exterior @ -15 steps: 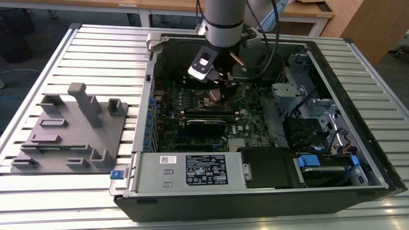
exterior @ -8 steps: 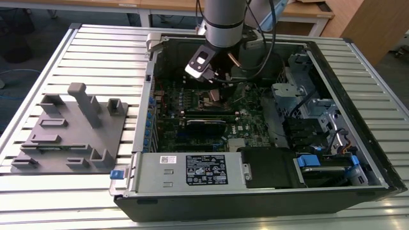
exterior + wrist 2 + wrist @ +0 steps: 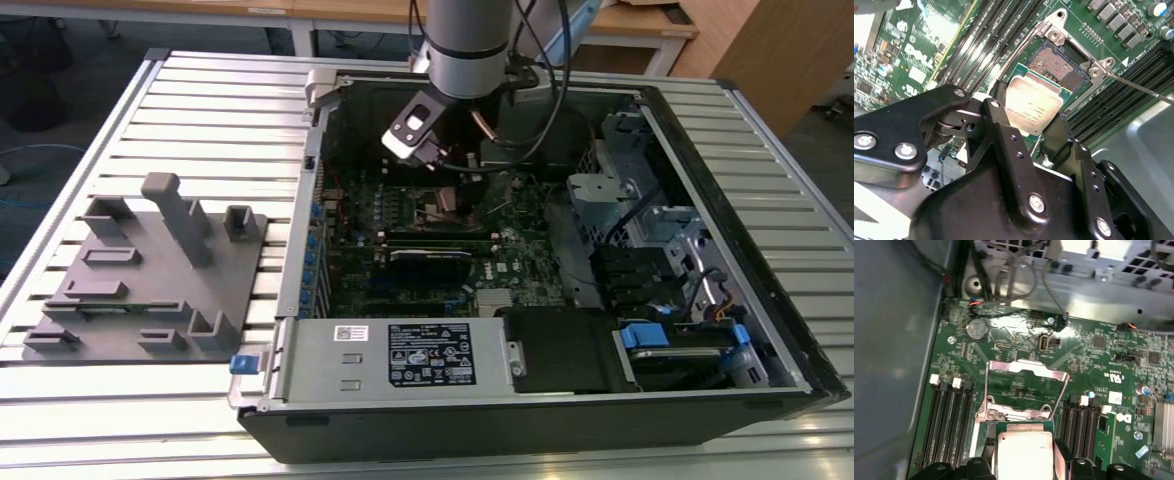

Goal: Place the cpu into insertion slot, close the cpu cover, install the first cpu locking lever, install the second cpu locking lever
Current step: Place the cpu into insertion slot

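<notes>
Second wrist view: my claw point(image 3: 1029, 121) covers the near edge of the cpu point(image 3: 1035, 105), and the cpu hides one corner of the insertion slot point(image 3: 1060, 64). First wrist view: the picture's edge cuts off the cpu point(image 3: 1024, 454) and my fingers point(image 3: 985, 467). Exterior view: the slot's detail is too small to tell beneath my arm point(image 3: 465, 45).

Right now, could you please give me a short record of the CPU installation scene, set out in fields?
gripper: shut on the cpu, inside the open computer case
cpu: held with its silvery top up, over the near edge of the insertion slot, not seated
insertion slot: bare, its contact field exposed
cpu cover: swung open, standing up from the motherboard
</notes>
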Motion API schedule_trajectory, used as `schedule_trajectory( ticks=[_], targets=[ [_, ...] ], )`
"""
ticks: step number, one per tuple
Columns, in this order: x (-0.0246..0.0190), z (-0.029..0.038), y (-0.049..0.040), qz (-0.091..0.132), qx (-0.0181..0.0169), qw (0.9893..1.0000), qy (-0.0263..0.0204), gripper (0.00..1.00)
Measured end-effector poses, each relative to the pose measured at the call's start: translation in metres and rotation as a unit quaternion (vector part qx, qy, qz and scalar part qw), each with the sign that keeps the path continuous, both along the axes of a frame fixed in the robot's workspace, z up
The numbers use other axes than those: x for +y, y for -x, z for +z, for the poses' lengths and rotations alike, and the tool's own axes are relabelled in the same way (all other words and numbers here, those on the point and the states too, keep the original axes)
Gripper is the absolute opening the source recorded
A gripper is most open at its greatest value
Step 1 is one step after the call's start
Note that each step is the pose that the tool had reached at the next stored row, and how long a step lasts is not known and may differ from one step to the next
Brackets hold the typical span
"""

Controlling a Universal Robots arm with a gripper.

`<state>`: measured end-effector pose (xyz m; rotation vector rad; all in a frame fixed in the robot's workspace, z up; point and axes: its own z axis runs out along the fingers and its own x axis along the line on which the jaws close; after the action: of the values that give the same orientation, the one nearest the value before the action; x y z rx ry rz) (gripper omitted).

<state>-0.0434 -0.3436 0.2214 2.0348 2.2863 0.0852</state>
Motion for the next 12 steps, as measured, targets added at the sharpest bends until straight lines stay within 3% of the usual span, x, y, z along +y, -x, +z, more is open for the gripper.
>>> schedule_trajectory(
  ticks=[4,8,12],
  targets=[
    [0.0,-0.0001,0.0,-0.028,0.0,0.9996,-0.0002,0.54],
    [0.0,-0.0003,0.0,-0.054,0.0001,0.9985,-0.0009,0.54],
    [0.003,-0.0005,0.0,-0.058,0.0,0.9983,-0.0015,0.54]
  ],
)
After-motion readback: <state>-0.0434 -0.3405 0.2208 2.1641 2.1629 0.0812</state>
